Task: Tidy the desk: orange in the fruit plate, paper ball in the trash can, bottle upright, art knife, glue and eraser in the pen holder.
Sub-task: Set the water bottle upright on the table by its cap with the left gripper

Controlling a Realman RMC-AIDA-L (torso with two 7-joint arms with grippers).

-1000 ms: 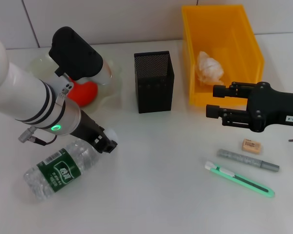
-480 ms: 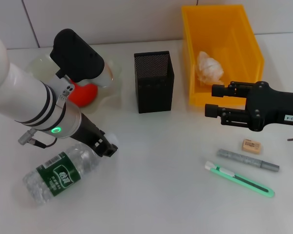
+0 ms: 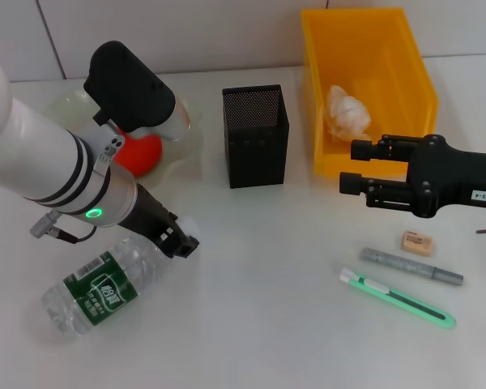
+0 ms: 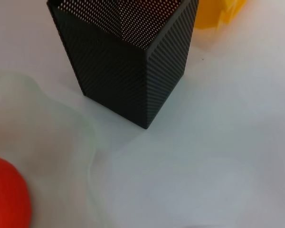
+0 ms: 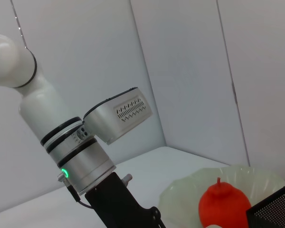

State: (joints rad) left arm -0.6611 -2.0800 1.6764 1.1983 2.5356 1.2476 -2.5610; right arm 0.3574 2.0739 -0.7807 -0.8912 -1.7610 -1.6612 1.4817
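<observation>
A clear bottle (image 3: pixel 97 285) with a green label lies on its side at the front left. My left gripper (image 3: pixel 179 241) is shut at its neck, by the white cap. The orange (image 3: pixel 138 151) (image 4: pixel 7 195) (image 5: pixel 223 205) rests in the pale fruit plate (image 3: pixel 186 150) (image 4: pixel 42 137). The black mesh pen holder (image 3: pixel 255 136) (image 4: pixel 128 61) stands at centre. A paper ball (image 3: pixel 347 111) lies in the yellow trash can (image 3: pixel 413 89). My right gripper (image 3: pixel 357 167) hovers open in front of that bin. Eraser (image 3: pixel 417 242), grey glue (image 3: pixel 411 266) and green art knife (image 3: pixel 397 297) lie at the front right.
The white left arm (image 3: pixel 49 162) (image 5: pixel 61 137) reaches over the fruit plate's near side. A tiled wall runs along the back of the white table (image 3: pixel 259 324).
The left gripper rose and shifted slightly right at the bottle's neck, and the bottle turned a little with it. The right gripper has barely moved.
</observation>
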